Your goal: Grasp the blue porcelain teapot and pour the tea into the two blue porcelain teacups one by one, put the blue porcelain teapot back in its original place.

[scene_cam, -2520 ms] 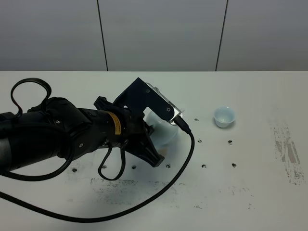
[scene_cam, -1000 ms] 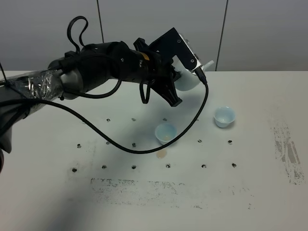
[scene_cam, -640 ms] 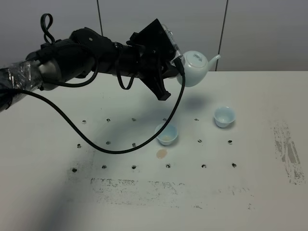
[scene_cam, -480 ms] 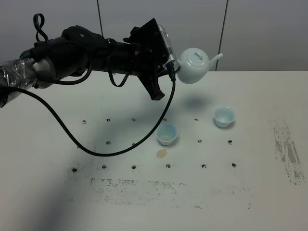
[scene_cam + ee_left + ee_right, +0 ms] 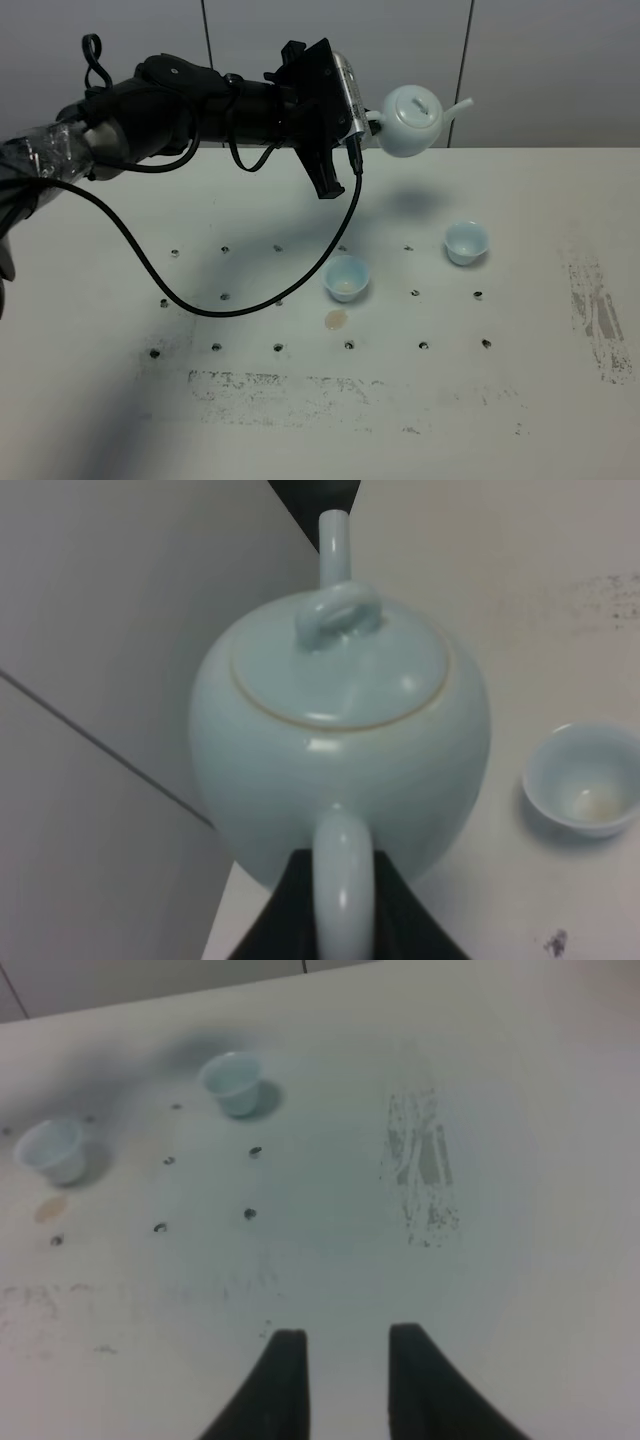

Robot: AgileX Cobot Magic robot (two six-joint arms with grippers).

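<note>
The pale blue teapot (image 5: 410,120) hangs in the air above the table's far edge, held by its loop handle in my left gripper (image 5: 368,126), spout pointing right. In the left wrist view the teapot (image 5: 340,740) fills the frame, with the gripper (image 5: 342,905) shut on the handle. One teacup (image 5: 347,277) stands mid-table with a little tea in it. The other teacup (image 5: 466,241) stands to its right, below and right of the teapot. The right wrist view shows both teacups (image 5: 233,1082) (image 5: 55,1148) far from my open, empty right gripper (image 5: 345,1370).
A small tea spill (image 5: 335,319) lies on the white table just in front of the middle cup. A black cable (image 5: 300,290) hangs from the left arm over the table. Grey scuff marks (image 5: 595,300) are on the right side.
The left arm has risen from low over the middle cup and carried the teapot up and to the right. In the last half second it moved slightly further right.
</note>
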